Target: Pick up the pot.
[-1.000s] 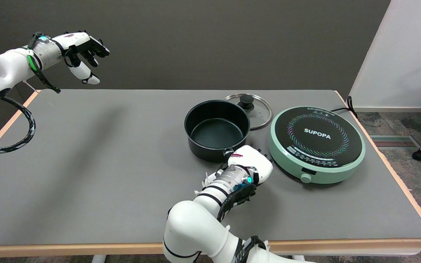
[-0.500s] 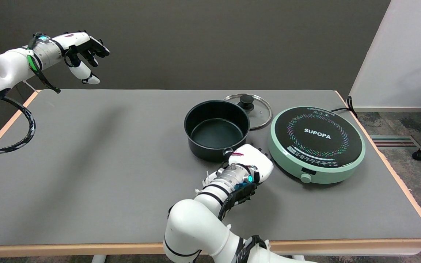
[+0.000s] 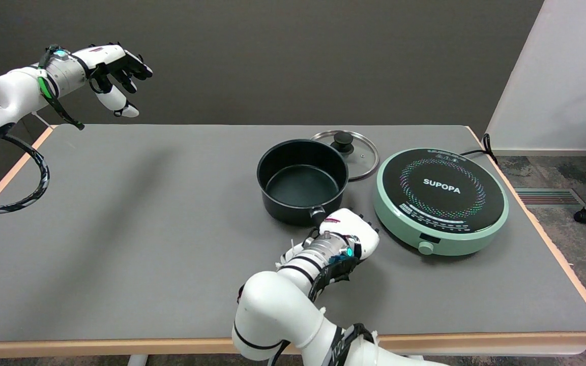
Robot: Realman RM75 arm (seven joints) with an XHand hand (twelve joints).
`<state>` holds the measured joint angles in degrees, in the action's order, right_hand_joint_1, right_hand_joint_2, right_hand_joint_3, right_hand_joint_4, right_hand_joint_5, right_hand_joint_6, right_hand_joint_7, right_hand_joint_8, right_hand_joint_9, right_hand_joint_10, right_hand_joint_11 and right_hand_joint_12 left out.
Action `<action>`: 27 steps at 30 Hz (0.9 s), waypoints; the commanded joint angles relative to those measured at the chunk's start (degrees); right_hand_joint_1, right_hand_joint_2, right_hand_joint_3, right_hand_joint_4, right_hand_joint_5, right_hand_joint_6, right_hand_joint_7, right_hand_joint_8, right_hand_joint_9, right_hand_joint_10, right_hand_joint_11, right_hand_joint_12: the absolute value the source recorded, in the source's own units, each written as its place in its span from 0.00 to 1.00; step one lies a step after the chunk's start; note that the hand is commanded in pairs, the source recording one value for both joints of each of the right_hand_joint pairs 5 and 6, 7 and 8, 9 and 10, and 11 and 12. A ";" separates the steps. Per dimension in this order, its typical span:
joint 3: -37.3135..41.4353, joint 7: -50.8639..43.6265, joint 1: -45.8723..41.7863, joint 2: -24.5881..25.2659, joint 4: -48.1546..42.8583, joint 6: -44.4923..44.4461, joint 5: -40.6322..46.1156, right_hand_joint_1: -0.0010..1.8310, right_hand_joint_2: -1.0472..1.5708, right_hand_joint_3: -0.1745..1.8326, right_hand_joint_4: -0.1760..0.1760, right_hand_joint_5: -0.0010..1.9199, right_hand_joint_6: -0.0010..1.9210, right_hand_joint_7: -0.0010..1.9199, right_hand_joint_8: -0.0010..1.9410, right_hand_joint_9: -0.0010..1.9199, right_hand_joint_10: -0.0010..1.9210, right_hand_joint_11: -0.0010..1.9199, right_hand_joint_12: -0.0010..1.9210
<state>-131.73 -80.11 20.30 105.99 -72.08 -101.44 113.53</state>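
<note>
Pot handle under the right hand, near the table's right-centre.
The black pot [image 3: 302,181] sits beside the induction cooker [image 3: 440,200], its handle running toward the near edge beneath the right hand [image 3: 350,230]; finger closure is hidden.

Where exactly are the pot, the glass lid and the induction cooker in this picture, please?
pot [image 3: 300,185]: head view, on its dark inner floor.
glass lid [image 3: 361,155]: head view, on the clear glass right of its black knob.
induction cooker [image 3: 443,185]: head view, on its black top by the lettering.
</note>
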 commanded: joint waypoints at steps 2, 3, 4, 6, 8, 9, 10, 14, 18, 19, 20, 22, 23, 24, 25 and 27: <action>2.06 0.64 1.56 -1.68 0.07 2.33 2.84 0.65 0.38 0.66 0.38 0.66 0.66 0.66 0.65 0.66 0.66 0.66 0.66; 2.09 0.42 1.80 -1.68 -0.01 2.23 2.81 0.64 0.40 0.63 0.33 0.70 0.70 0.70 0.70 0.70 0.70 0.70 0.70; 2.17 0.05 1.95 -1.68 -0.06 2.23 2.73 0.64 0.42 0.60 0.29 0.73 0.73 0.73 0.73 0.73 0.73 0.73 0.73; 2.16 -0.13 2.36 -1.60 0.11 1.90 2.54 0.63 0.48 0.52 0.22 0.82 0.82 0.82 0.81 0.82 0.82 0.82 0.82; 2.06 -0.13 2.59 -1.60 0.29 1.75 2.41 0.63 0.50 0.49 0.25 0.87 0.87 0.87 0.86 0.87 0.87 0.87 0.87; 2.09 -0.13 2.59 -1.60 0.37 1.72 2.33 0.63 0.51 0.48 0.26 0.87 0.87 0.87 0.86 0.87 0.87 0.87 0.87; 2.17 -0.13 2.59 -1.60 0.42 1.67 2.28 0.63 0.51 0.48 0.26 0.87 0.87 0.87 0.87 0.87 0.87 0.87 0.87; 2.65 -0.13 2.57 -1.58 0.13 1.67 2.33 0.65 0.48 0.50 0.24 0.86 0.86 0.86 0.85 0.86 0.86 0.86 0.86; 3.77 -0.13 2.59 -1.42 -0.09 1.67 2.90 0.66 0.47 0.51 0.23 0.84 0.84 0.84 0.84 0.84 0.84 0.84 0.84; 4.27 -0.13 2.59 -1.34 -0.14 1.67 3.18 0.66 0.47 0.51 0.22 0.84 0.83 0.84 0.83 0.84 0.83 0.84 0.83; 4.68 -0.13 2.57 -1.26 -0.17 1.67 3.38 0.66 0.47 0.51 0.22 0.83 0.83 0.83 0.82 0.83 0.83 0.83 0.83; 5.12 -0.13 2.51 -1.21 -0.22 1.59 3.80 0.67 0.48 0.51 0.22 0.82 0.82 0.82 0.82 0.82 0.82 0.82 0.82; 5.26 -0.13 2.51 -1.21 -0.25 1.56 3.80 0.67 0.50 0.51 0.22 0.82 0.82 0.82 0.81 0.82 0.82 0.82 0.82; 5.44 -0.13 2.51 -1.21 -0.30 1.48 3.80 0.68 0.51 0.51 0.22 0.82 0.82 0.82 0.81 0.82 0.82 0.82 0.82; 5.52 -0.02 2.54 -1.23 -0.30 1.32 3.80 0.68 0.52 0.51 0.22 0.81 0.81 0.81 0.81 0.81 0.81 0.81 0.81; 5.57 0.22 2.67 -1.39 -0.41 1.03 3.80 0.68 0.55 0.52 0.22 0.81 0.81 0.81 0.80 0.81 0.81 0.81 0.81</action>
<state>-128.57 -80.13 22.45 104.69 -72.01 -99.92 116.23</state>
